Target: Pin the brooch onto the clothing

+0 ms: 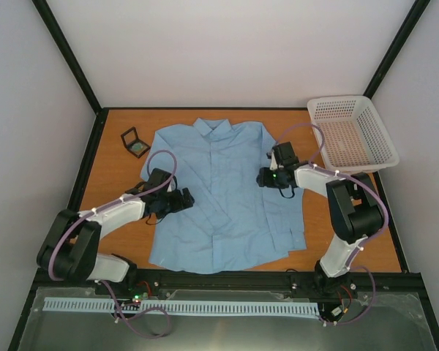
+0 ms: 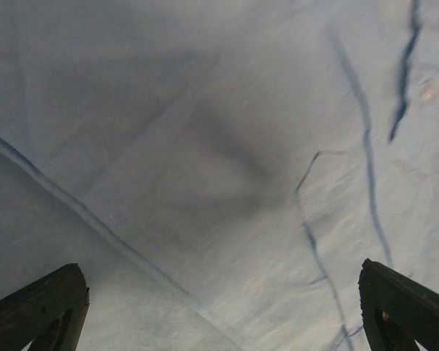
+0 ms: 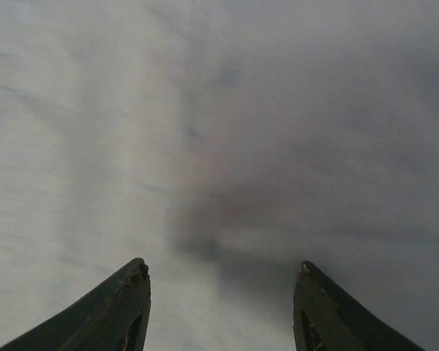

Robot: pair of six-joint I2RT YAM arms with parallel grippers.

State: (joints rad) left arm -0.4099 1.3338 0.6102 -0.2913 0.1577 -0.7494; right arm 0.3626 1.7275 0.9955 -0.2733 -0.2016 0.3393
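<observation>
The light blue shirt (image 1: pixel 219 197) lay flat under both grippers. The left gripper (image 1: pixel 184 199) hung wide open and empty. The right gripper (image 1: pixel 263 177) had its jaws apart, also empty. The black box (image 1: pixel 134 142), beyond the left gripper, held the brooch (image 1: pixel 139 148), so the step likely called for pinching it squarely by its rim.

Both arms look alike, the left arm (image 1: pixel 121 212) and the right arm (image 1: pixel 355 212): chunky black joint housings with smooth white shell links between them. Each one trails a lilac cable (image 1: pixel 162 153) in a loose loop. The left claw (image 1: pixel 184 198) and right claw (image 1: pixel 263 178) are all black, and there's a tiny green light (image 1: pixel 276 175) glowing by the right wrist. Up close, the left fingers (image 2: pixel 40 307) are dark tapered wedges, and the right fingers (image 3: pixel 121 307) look a bit scuffed at the tip.
</observation>
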